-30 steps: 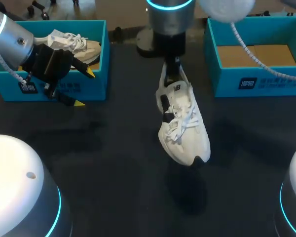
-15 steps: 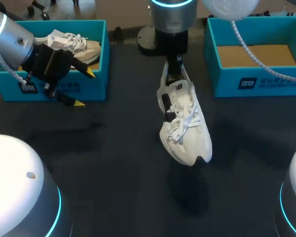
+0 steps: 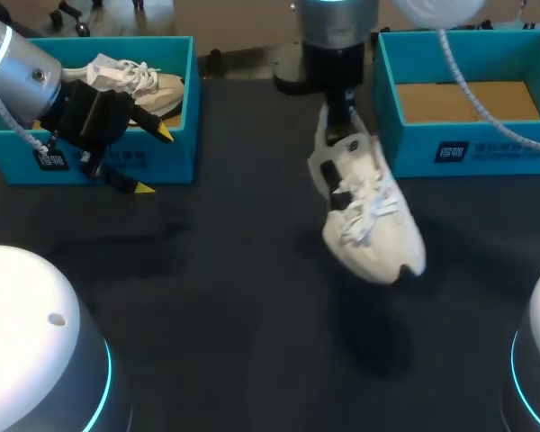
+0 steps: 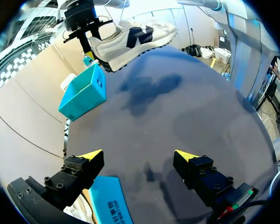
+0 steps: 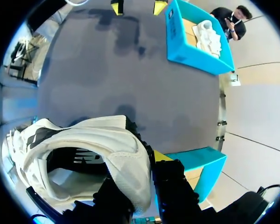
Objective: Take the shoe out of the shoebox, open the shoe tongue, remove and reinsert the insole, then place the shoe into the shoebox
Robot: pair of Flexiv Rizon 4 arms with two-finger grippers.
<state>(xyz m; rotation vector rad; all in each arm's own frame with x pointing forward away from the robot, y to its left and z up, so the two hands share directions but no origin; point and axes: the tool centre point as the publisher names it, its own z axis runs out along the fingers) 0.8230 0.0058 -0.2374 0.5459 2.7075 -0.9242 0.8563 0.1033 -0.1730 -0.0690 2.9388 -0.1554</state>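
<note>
Head view: left shoebox [image 3: 175,151] holds cream shoe [image 3: 151,86] (right tool [image 3: 344,121] grips white shoe [image 3: 375,227]).

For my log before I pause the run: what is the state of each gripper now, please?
Left gripper: open, its fingers hold nothing.
Right gripper: closed on the heel of the white shoe.

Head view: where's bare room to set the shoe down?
Bare table between the left gripper and the held white shoe, toward the near edge. The right shoebox is empty too. Crowded: the left shoebox, with another shoe inside and the left gripper at its front wall.
</note>
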